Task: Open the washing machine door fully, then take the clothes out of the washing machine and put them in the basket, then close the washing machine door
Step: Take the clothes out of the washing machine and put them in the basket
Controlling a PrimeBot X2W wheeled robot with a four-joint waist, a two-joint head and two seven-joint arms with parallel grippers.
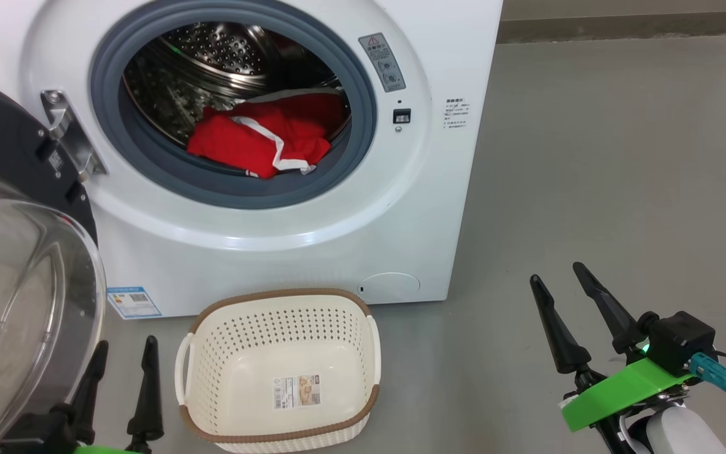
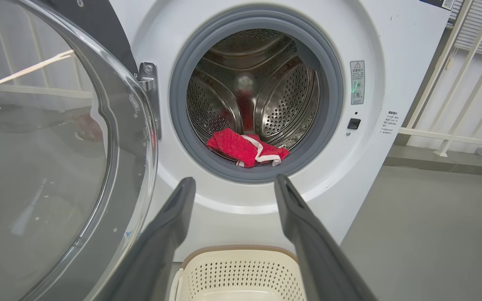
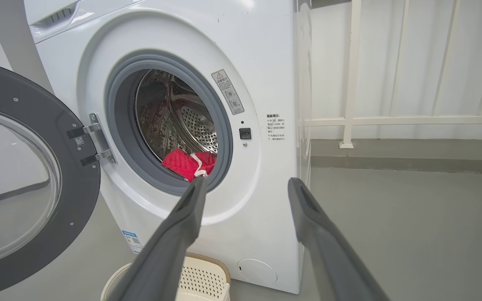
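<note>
Clothes (image 1: 262, 142): red heap with white trim, lying at the front lip of the drum inside the washing machine (image 1: 438, 189). Ahead of and above both hands, touching neither.

Washing machine door (image 1: 16, 271): swung wide open on its hinge, its clear bowl just beside the left hand (image 1: 125, 342) on that hand's outer side.

Basket (image 1: 256, 328): on the floor at the machine's foot, just right of the left hand, well left of the right hand (image 1: 556, 272).

Left hand: fingers spread, gripping nothing.

Right hand: fingers spread, gripping nothing, over grey floor.

The washing machine (image 1: 457, 208) sticker (image 1: 383, 63) shows a warning triangle (image 1: 373, 40); its text is illegible.
</note>
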